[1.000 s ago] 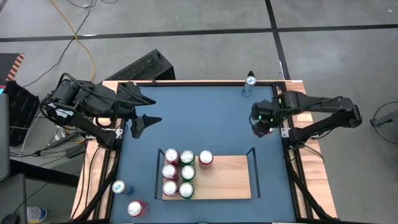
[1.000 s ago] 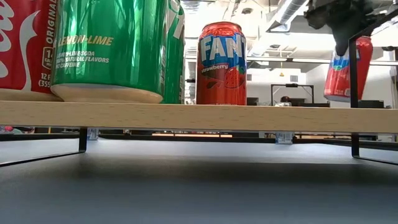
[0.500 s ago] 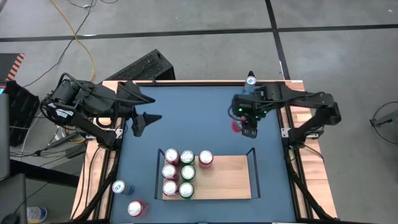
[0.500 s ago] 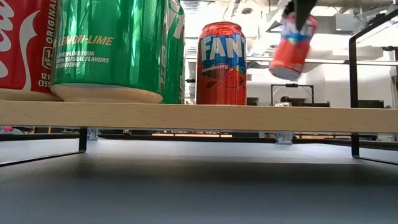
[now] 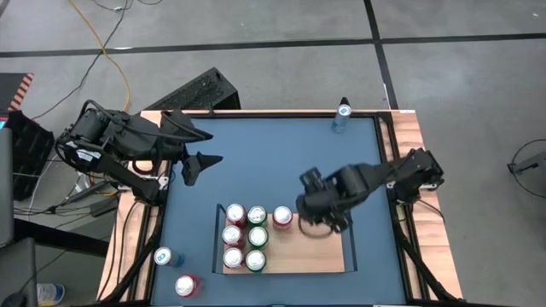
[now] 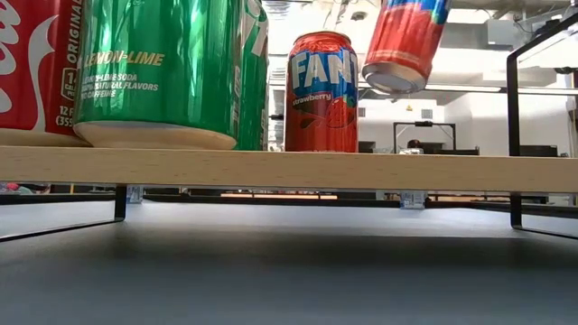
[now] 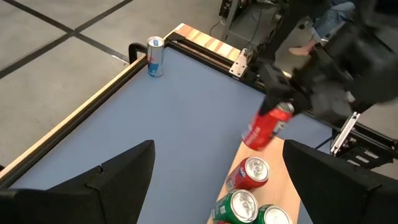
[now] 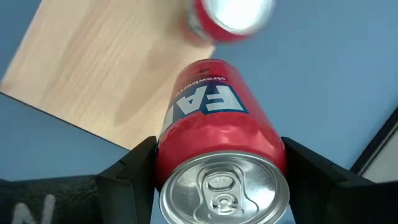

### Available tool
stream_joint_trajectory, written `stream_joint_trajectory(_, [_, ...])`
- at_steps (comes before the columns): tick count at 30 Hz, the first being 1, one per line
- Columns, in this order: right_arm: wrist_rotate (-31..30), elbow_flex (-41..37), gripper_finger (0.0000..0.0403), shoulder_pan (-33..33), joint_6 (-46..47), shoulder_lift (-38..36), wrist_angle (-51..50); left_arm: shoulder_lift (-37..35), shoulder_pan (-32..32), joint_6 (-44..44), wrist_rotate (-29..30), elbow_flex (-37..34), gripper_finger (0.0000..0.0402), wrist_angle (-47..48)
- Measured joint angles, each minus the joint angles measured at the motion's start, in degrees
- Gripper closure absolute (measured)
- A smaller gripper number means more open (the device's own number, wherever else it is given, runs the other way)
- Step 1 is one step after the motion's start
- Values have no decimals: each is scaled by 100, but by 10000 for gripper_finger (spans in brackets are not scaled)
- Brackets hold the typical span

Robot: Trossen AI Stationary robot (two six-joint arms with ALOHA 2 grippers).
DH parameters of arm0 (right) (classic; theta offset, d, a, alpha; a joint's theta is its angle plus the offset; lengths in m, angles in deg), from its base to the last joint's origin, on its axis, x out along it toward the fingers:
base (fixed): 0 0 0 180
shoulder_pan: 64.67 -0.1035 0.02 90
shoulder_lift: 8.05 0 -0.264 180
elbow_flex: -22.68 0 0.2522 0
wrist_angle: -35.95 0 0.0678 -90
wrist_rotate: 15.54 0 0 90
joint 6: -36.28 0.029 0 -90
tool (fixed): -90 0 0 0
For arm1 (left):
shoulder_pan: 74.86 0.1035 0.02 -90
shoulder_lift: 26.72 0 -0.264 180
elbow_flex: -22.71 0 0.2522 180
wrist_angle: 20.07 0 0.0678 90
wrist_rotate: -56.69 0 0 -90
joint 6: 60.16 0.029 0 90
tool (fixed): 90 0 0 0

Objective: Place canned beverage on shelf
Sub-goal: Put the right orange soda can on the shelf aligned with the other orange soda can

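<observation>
The shelf [image 5: 317, 249] is a light-wood board with black end rails, near the table's front. Several cans stand on its left part, among them a red Fanta can [image 5: 281, 217]. My right gripper [image 5: 319, 215] hangs over the shelf's far edge just right of that can, shut on another red Fanta can [image 7: 266, 126], which also shows in the low view [image 6: 404, 45]. My left gripper [image 5: 200, 147] waits open at the table's far left, with nothing between its fingers. My right gripper pinches the can's side wall near its top end [image 8: 180, 155] between its two fingers [image 8: 134, 171], one on each side. The fingers come from above, pointing steeply down. The can hangs tilted, bottom end [image 6: 394, 81] lowest, clear of the shelf.
A slim blue can [image 5: 343, 115] stands at the table's far edge. Two more cans [image 5: 164, 256] [image 5: 186, 285] stand off the shelf at the near left corner. The shelf's right half [image 5: 328, 256] is bare wood, bounded by its black rail [image 5: 349, 223].
My right gripper has carried the red can from the table's far right side toward the near edge and the left, over the shelf's far edge. Its wrist has rolled on the way. The can stays lifted clear and hangs tilted beside the standing Fanta can.
</observation>
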Motion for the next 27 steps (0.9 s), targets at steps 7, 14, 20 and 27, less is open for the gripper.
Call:
stream_joint_trajectory(7, [-9,4,145,-658,140,132,9,0,0,-30,-66,0,62,1])
stream_joint_trajectory(14, [404,4,145,-1015,211,129,69,0,0,-35,-53,0,62,2])
stream_joint_trajectory(20, [748,6,145,-1172,-288,688,138,0,0,-37,-48,0,62,20])
stream_joint_trajectory(27, [757,433,145,-1122,-1070,1337,-5,0,0,-13,-37,0,62,20])
